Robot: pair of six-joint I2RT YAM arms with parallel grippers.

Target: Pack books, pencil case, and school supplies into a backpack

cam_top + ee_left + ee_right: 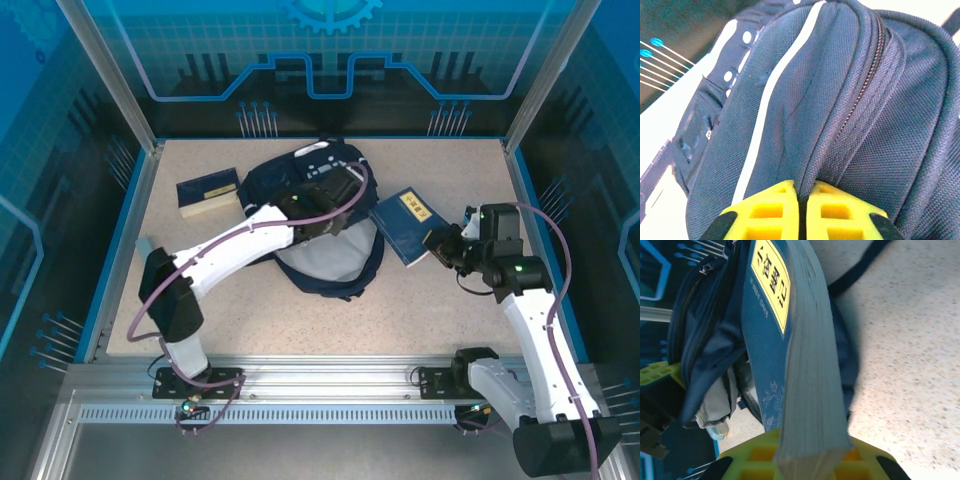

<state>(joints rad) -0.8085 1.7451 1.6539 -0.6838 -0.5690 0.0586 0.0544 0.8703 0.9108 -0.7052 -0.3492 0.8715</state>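
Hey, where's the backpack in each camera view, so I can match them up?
Top external: backpack at the table's centre.
Left wrist: rising from the bottom centre, zip right of centre.
Right wrist: left half, behind the held book.
Shared landmark: left gripper, shut on the backpack's fabric, over its middle in the top view.

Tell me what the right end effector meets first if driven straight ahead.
Probably the backpack: the book clamped in the right end effector points at it; depth is unclear.
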